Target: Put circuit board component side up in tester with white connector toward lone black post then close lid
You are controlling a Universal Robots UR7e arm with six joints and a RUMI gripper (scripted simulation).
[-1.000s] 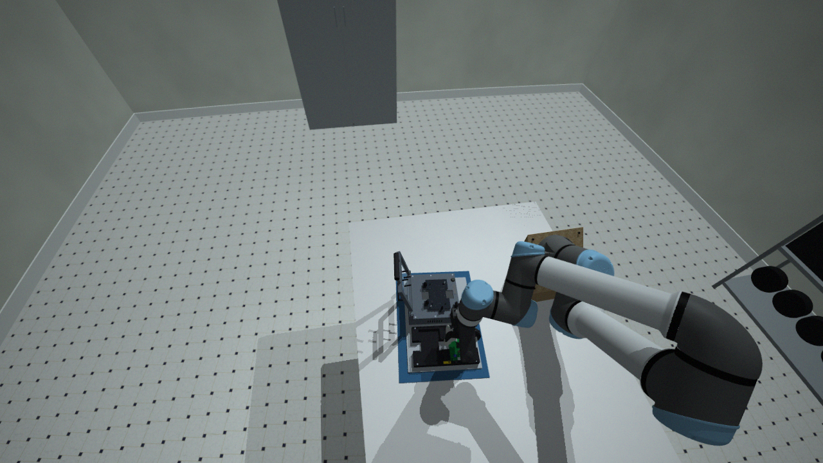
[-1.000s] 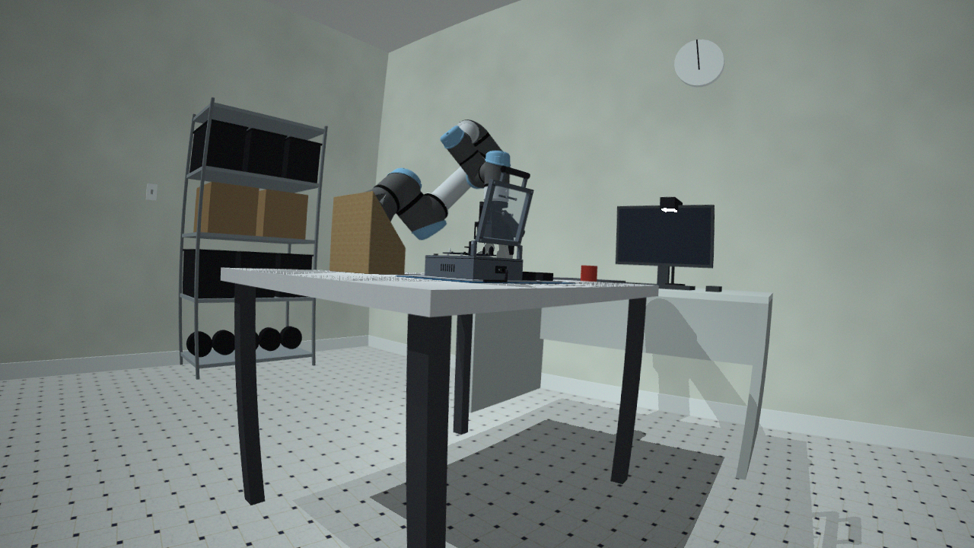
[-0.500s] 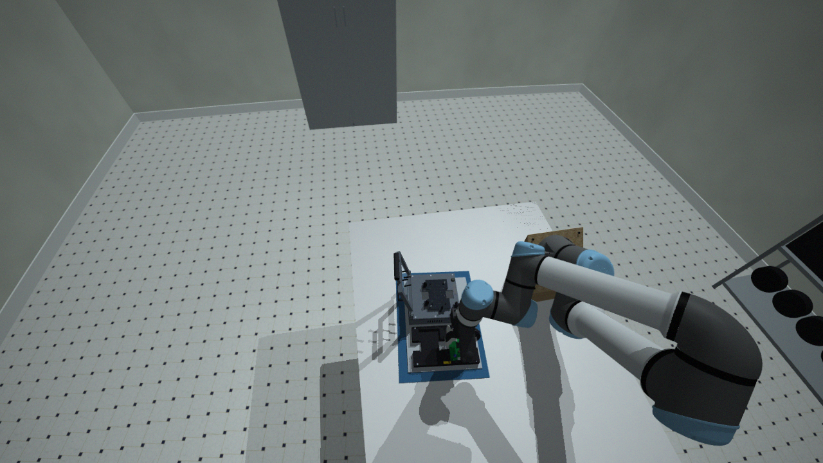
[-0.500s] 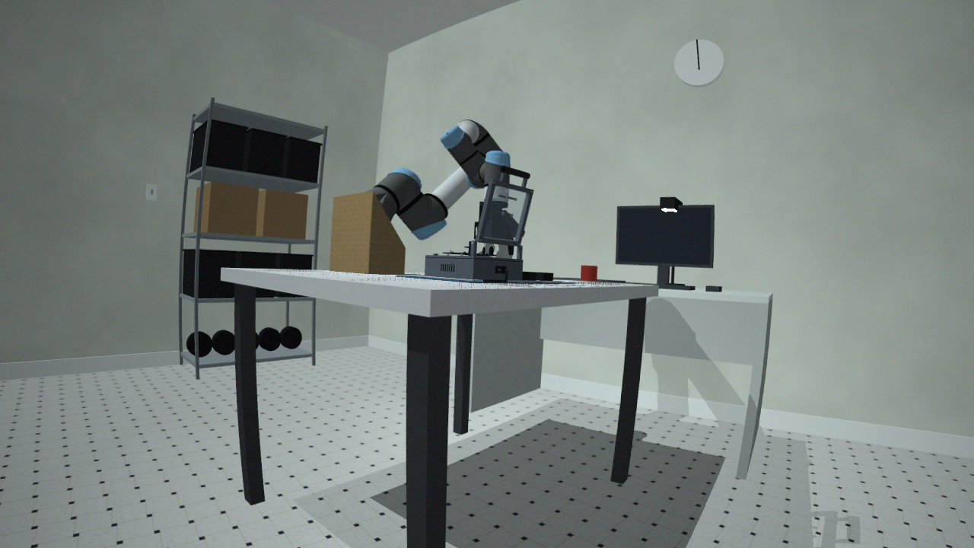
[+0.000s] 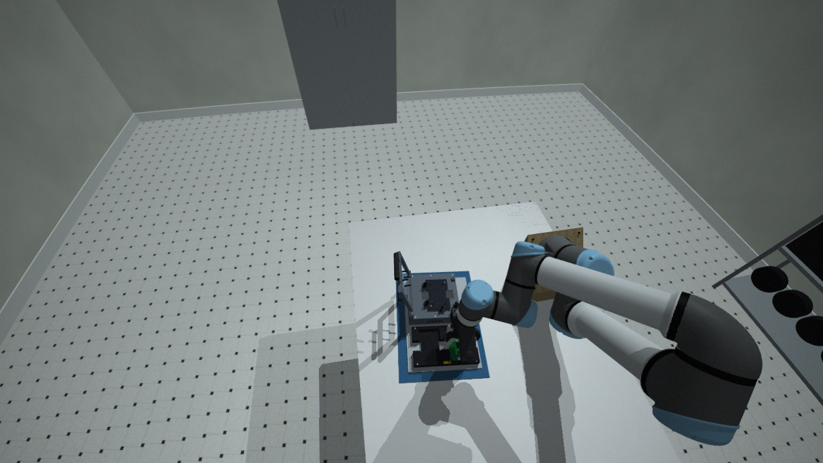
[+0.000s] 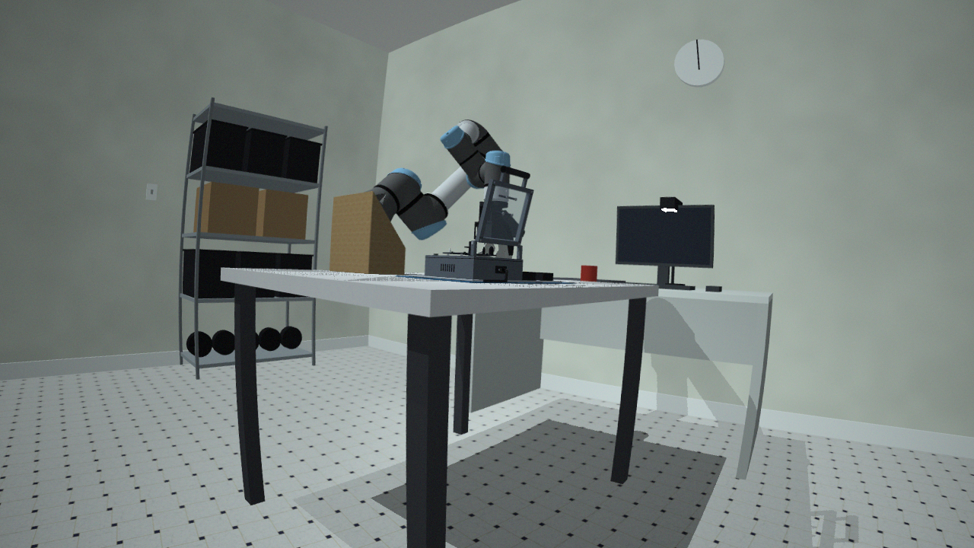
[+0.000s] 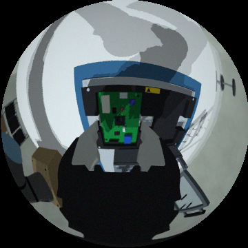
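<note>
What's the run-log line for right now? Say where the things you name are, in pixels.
pincer (image 7: 120, 120): part-open, fingers astride board | board (image 7: 120, 115) (image 5: 454, 348): at tray (image 7: 169, 107) (image 5: 423, 358), component side up | tester (image 5: 434, 315) (image 6: 469, 267): lid (image 7: 193, 193) (image 5: 397, 267) (image 6: 505, 212) raised

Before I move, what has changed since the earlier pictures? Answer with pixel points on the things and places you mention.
Nothing visibly changed. The arm (image 5: 609, 283) (image 6: 453, 190) (image 7: 38, 186) stayed put, the lid (image 5: 397, 265) (image 6: 527, 216) (image 7: 204, 196) remains raised, and the circuit board (image 5: 454, 349) (image 7: 120, 121) sits in the same spot. With no earlier wrist picture, I can't compare the fingers.
</note>
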